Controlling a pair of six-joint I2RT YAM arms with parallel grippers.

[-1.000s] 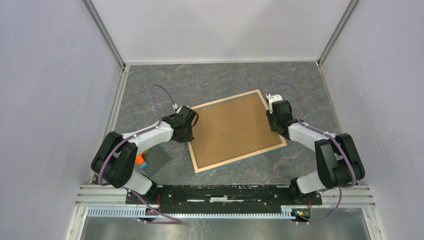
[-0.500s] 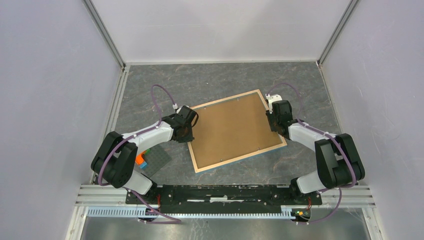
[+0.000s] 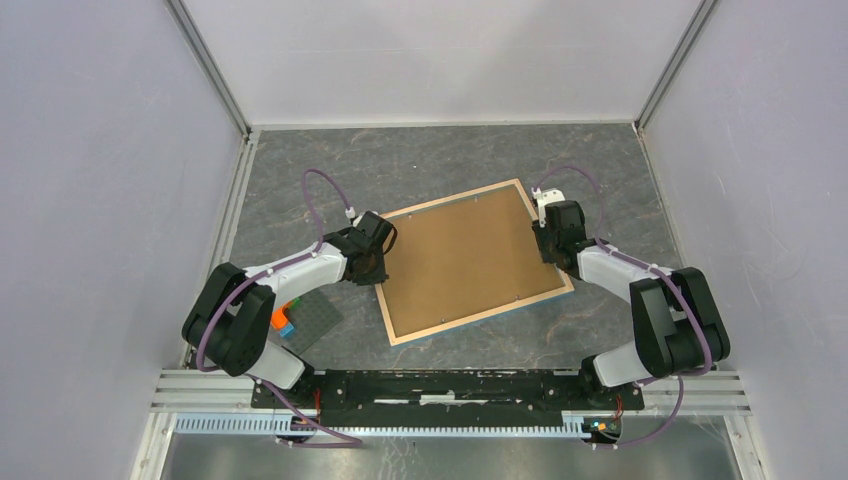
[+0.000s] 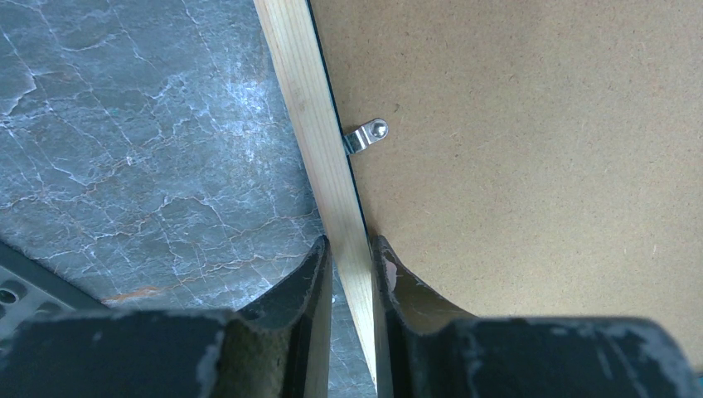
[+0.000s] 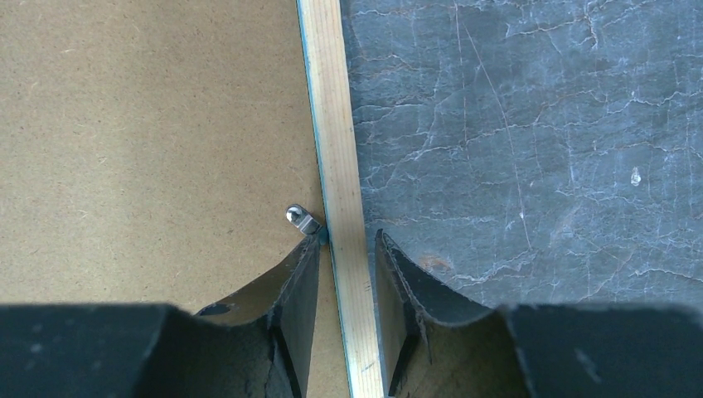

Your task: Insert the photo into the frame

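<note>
The frame (image 3: 480,313) lies back up and skewed in the middle of the table, light wood rim showing, with a brown backing board (image 3: 465,260) filling it. The photo is hidden. My left gripper (image 3: 378,268) is at the frame's left side. In the left wrist view its jaws (image 4: 350,249) pinch the wooden rail (image 4: 311,108) just below a metal clip (image 4: 365,137). My right gripper (image 3: 545,240) is at the right side. In the right wrist view it (image 5: 346,245) straddles the rail (image 5: 332,124) by another clip (image 5: 303,218), a slim gap left on the board side.
A dark grey baseplate (image 3: 312,325) with an orange (image 3: 283,318) and a blue brick lies by the left arm's base. White walls close in the grey marbled table on three sides.
</note>
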